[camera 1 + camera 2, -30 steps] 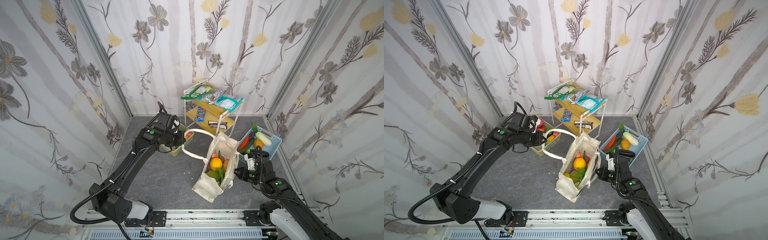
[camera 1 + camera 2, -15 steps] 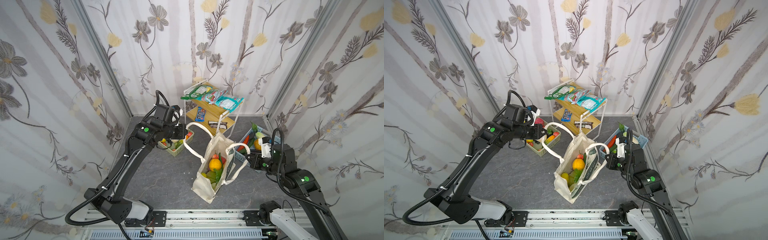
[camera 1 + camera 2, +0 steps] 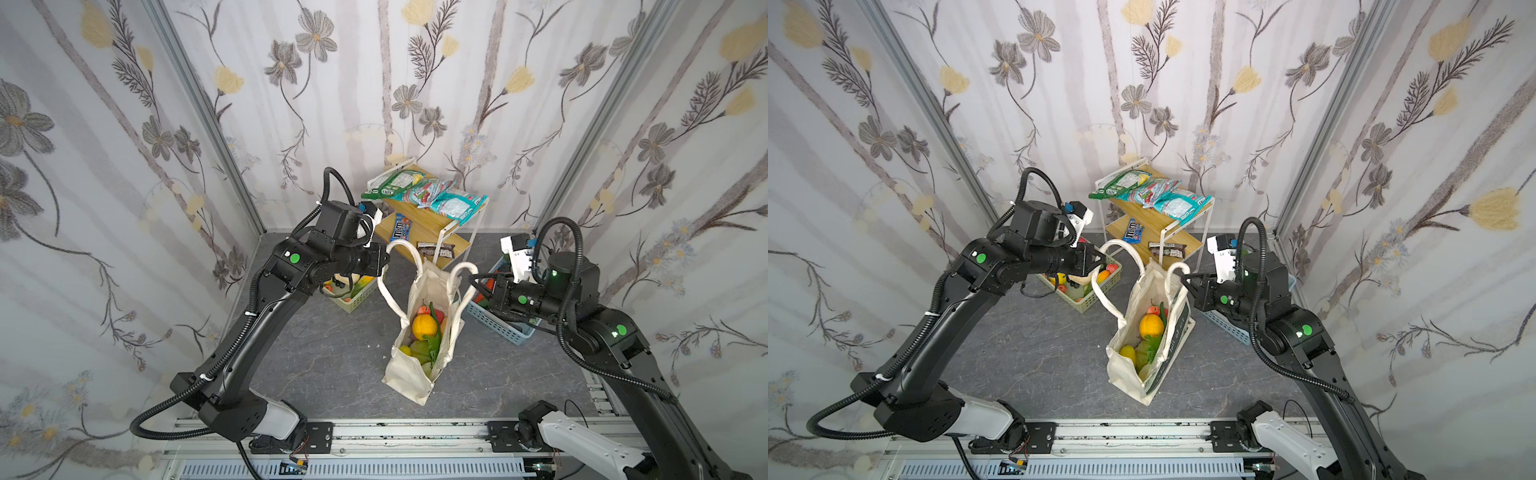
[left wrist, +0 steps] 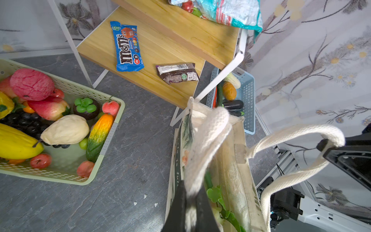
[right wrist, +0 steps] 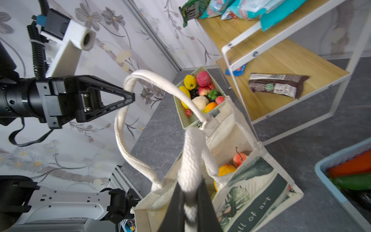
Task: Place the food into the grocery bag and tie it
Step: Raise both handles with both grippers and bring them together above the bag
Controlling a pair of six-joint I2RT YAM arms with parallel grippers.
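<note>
Leftmost, a pale green plastic lattice basket [image 3: 353,305] is seen on the grey stone-patterned desk [image 3: 332,353], filled with toy fruit [image 4: 65,130]. Near its right end, the black left gripper [image 3: 388,258] is pressed together on one thick white rope handle [image 4: 208,132] of the cream canvas grocery bag [image 3: 409,365]. In the left wrist view the rope is pinched between the two black fingers [image 4: 176,209]. This loop is drawn up and out toward the left.

The grocery bag, printed with leaves and a dark green lettered band, is found in the middle, between the two baskets, with its mouth held open. Inside it a round orange toy fruit [image 3: 424,326] is seen uppermost. A small red toy apple [image 3: 423,309] lies just behind it and green leafy toy vegetables [image 3: 432,345] lie beside it. Whether the bag's base rests on the desk cannot be told.

Behind the bag, a two-tier wooden shelf with a white metal frame [image 3: 424,230] is set against the back wall. Shiny green and teal snack packets [image 3: 432,195] are laid on the upper tier. A blue candy packet [image 3: 401,227] and a brown wrapped bar [image 3: 436,250] are laid on the lower.

Further right, the second white rope handle [image 4: 297,130] is pinched by the black right gripper [image 3: 473,280], closed tight on the rope, and is drawn toward the right. Behind that gripper, a light blue plastic lattice basket [image 3: 496,328] is partly hidden by the arm, and long toy vegetables [image 4: 232,104] are seen in it.
</note>
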